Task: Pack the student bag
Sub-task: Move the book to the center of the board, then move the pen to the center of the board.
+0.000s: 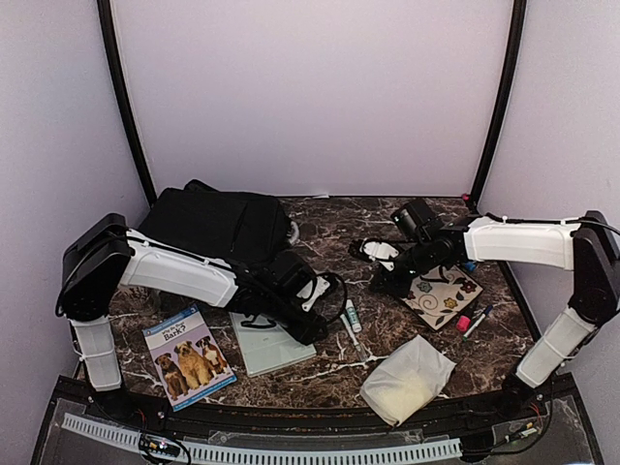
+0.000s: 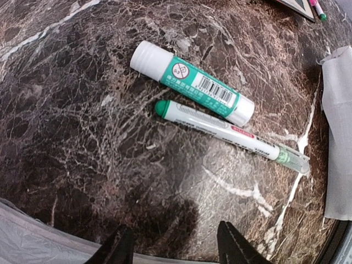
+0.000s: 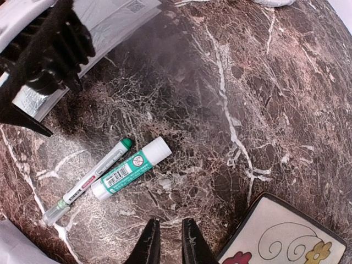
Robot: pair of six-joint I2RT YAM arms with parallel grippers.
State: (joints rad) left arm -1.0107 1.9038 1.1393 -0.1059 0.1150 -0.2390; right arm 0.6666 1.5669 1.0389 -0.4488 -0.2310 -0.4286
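The student bag [image 1: 218,225], a large black backpack, lies at the back left of the table. My left gripper [image 1: 316,312] is open and empty, low over the table just left of a green-and-white glue stick [image 2: 192,83] and a white pen with a green cap [image 2: 231,132]; in the left wrist view its gripper [image 2: 175,250] is short of both. My right gripper [image 1: 384,283] hovers to their right; in the right wrist view its gripper [image 3: 169,242] is empty, with the jaws almost together. The glue stick [image 3: 131,166] and pen [image 3: 91,181] lie side by side.
A dog picture book [image 1: 189,358] and a grey-green flat notebook [image 1: 269,345] lie near the front left. A white pouch [image 1: 407,378] lies front right. A floral notebook [image 1: 444,296] and a pink marker [image 1: 473,321] lie at the right. A white object [image 1: 380,250] lies behind my left gripper.
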